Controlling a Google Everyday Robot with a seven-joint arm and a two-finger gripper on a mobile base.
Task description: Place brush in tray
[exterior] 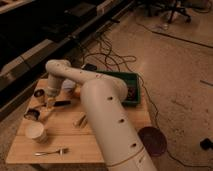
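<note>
Since the brush (63, 103) looks slim, light and stiff, with a smooth black handle that may slip or roll, it is best pinched across the handle near its middle, away from the softer head. It is at the table (60, 140), left of the tray (131, 76) and well apart from it. The gripper (50, 102) hangs low at the brush; whether its fingers pinch it cannot be told.
</note>
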